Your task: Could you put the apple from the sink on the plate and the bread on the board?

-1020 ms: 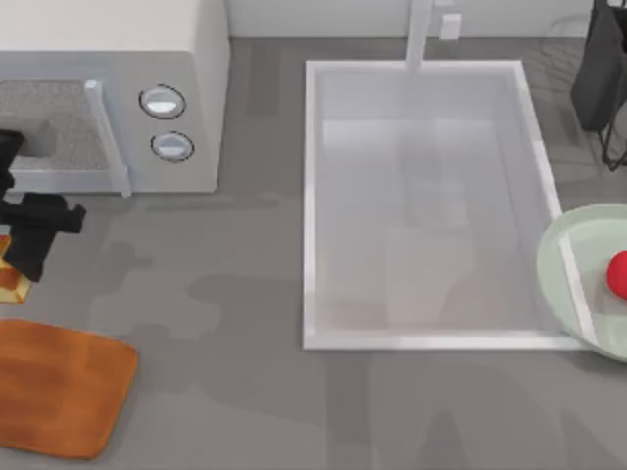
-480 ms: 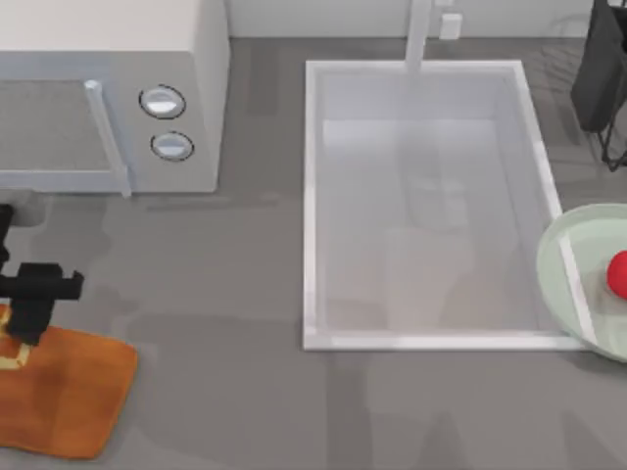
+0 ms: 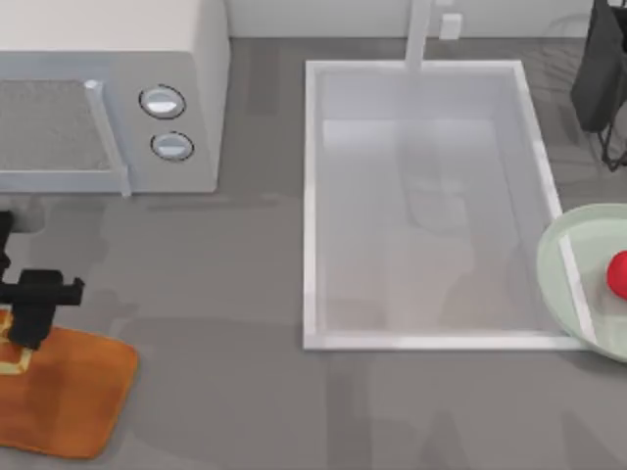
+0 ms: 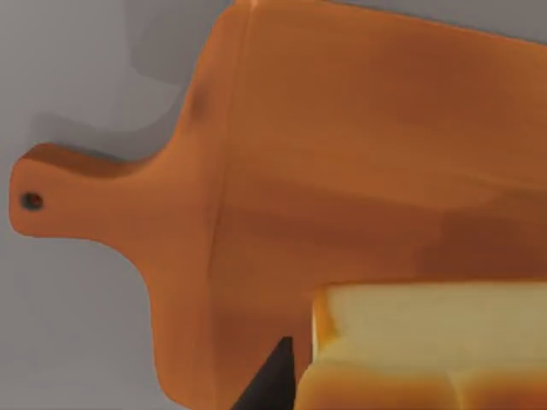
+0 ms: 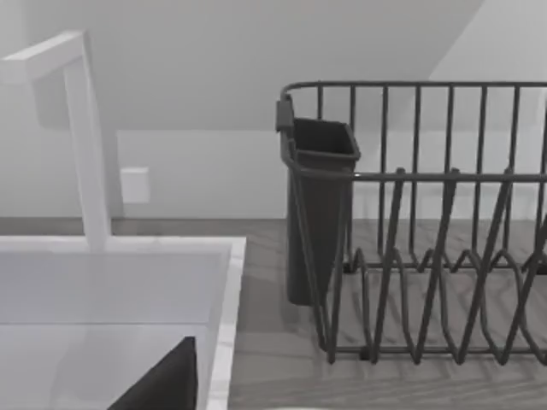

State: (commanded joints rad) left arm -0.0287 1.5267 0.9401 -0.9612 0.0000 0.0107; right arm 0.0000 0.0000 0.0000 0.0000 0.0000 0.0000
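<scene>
In the left wrist view the bread sits right under the camera, its glossy segmented crust and pale cream side close against a dark fingertip, with the orange-brown board and its handle spread out behind it. From above, the left gripper hovers over the board's upper left corner at the table's left edge, and the roll peeks out beneath it; I cannot tell whether the fingers are clamped on the bread or already let go. The roll looks light, soft and easily squashed, so I would judge a gentle pinch across its cream sides safer than pressing on the slick crust. Further off stand the microwave and the sink. At the table's right edge the apple lies on the mint-green plate. The right arm is parked near the dish rack.
</scene>
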